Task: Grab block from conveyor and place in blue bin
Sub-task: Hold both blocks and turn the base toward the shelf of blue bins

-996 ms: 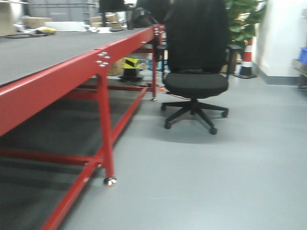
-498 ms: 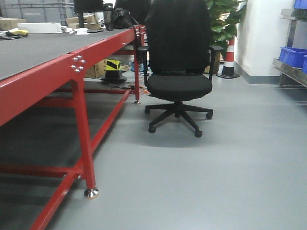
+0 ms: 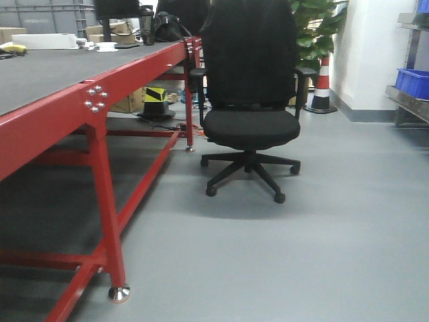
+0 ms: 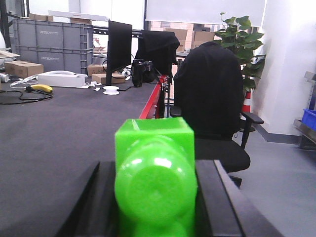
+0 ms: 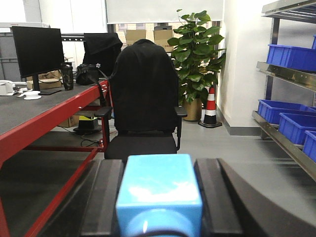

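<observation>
Holds the green studded block [image 4: 154, 148] pinched between the fingers [image 4: 219, 197] of the left gripper [image 4: 155, 170] at 6 o'clock in the left wrist view, with the red-framed table behind at 9 o'clock. Holds a light blue block [image 5: 159, 190] clamped likewise in the right gripper [image 5: 158, 163]. Shows blue bins [image 5: 291, 57] on shelving at 3 o'clock and a black office chair [image 5: 143, 98] at 12.

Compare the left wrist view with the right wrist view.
Only the left wrist view: a green block gripped in the left end effector, and a yellow tool. Only the right wrist view: a light blue block in the right end effector. Both: the black office chair, potted plant, monitor and red-framed table.
</observation>
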